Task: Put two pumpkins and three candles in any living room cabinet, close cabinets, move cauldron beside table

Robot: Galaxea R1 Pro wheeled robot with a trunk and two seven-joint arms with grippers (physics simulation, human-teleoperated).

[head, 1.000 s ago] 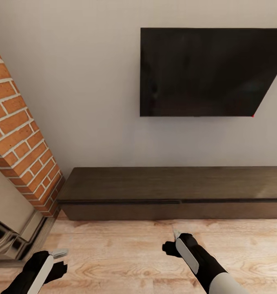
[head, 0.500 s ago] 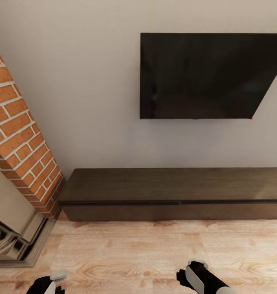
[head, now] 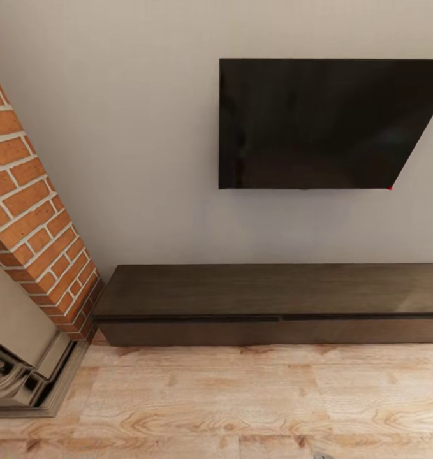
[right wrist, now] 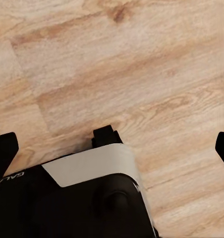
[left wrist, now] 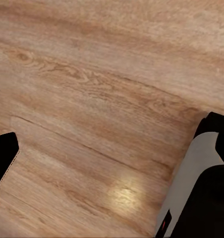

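The cabinet [head: 273, 306] lies straight ahead of the robot in the head view, a long, low, dark brown unit set against the grey wall under the wall-mounted television [head: 324, 124]. Its long axis runs across the view, side to side, and its flat handleless fronts face the robot across a strip of wood floor [head: 216, 401]. The fronts look shut (a thin dark seam runs beneath the top, with a break near the middle that may mark two fronts). To the left stands a brick fireplace [head: 31, 217], its corner just beside the cabinet's left end.

The left end effector [left wrist: 99, 173] looks down at bare floorboards in its wrist view; one dark fingertip [left wrist: 3, 158] sits at one edge and a grey-and-black piece at the opposite edge, well apart, with nothing between them, so I judge it wide open and empty. The right end effector [right wrist: 117, 153] also faces the floor, dark tips at either edge of its wrist view, likewise spread and holding nothing; a black and grey part of the robot lies below it.

No pumpkins, candles or cauldron are visible here. As a judgement, both arms hang low and equally far from the cabinet, so neither is clearly nearer; any reach means going forward over the floor towards the fronts.
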